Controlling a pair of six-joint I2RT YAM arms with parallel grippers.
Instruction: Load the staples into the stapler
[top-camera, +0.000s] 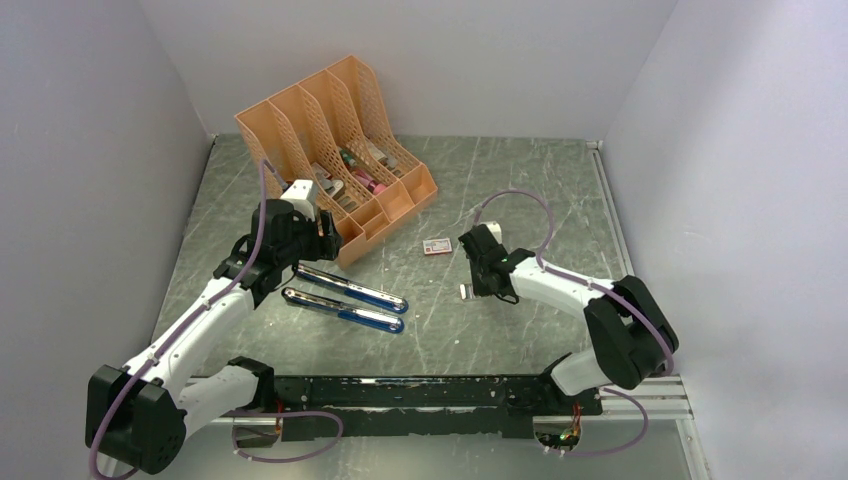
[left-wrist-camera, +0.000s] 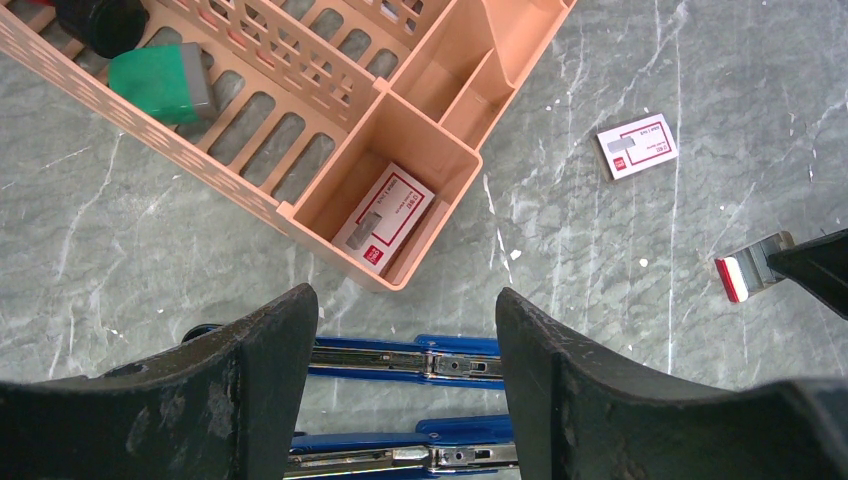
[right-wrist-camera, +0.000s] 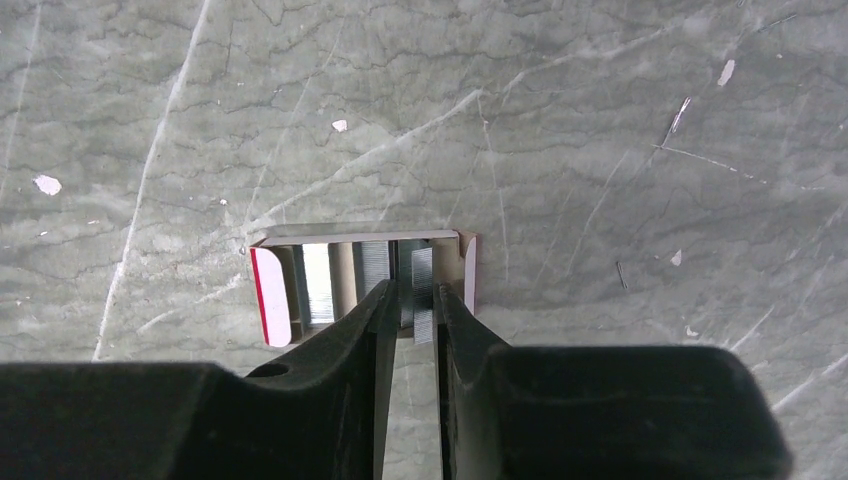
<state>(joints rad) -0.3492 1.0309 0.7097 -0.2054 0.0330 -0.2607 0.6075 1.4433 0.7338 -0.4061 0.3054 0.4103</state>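
The left claw hangs wide open above two staplers, holding and touching nothing. The two staplers lie on the tabletop side by side. A closed little box sits further right.

Right of that is an open box with the staples lying in it in strips. The right claw is narrowed to a slit astride one strip. I cannot tell whether it truly pinches it.

The risk I see is that a thin, brittle strip may snap or slip from an off-centre pinch. The light box may also lift along with it.
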